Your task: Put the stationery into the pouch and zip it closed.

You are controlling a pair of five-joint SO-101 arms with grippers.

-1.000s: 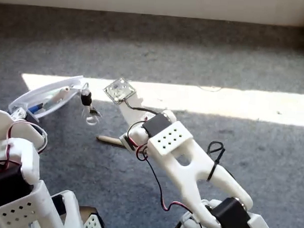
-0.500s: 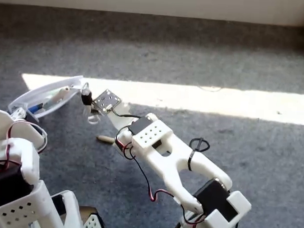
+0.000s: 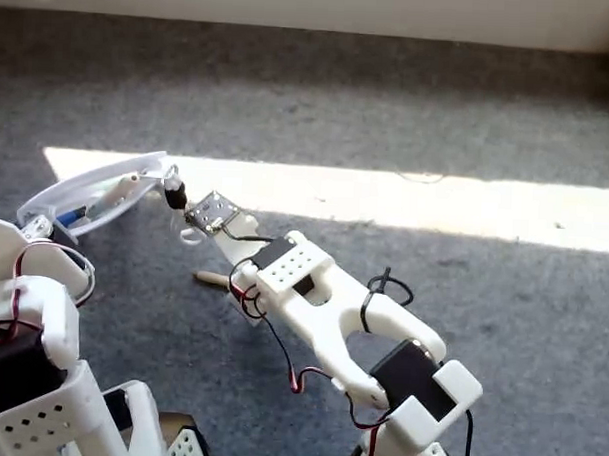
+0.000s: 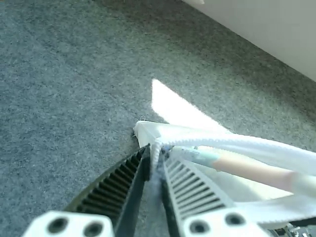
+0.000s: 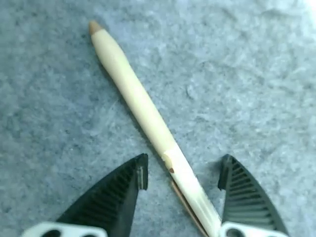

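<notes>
Right gripper (image 5: 184, 162) is hanging spread astride the pen (image 5: 129, 89), left gripper (image 4: 155, 153) is pinching the pouch (image 4: 247, 144). Closing off-centre risks rolling the pen away.

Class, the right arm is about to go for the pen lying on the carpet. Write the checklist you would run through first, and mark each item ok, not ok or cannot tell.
1. Is the right gripper open? Ok: its jaws are spread wide.
2. Is the pen between the jaws? Ok: its near end lies between them.
3. Is the pen lying flat on the carpet? Ok.
4. Is the left gripper holding the pouch? Ok: it is shut on the pouch's edge.
5. Is the pouch mouth wide enough to take the pen? Cannot tell.
</notes>
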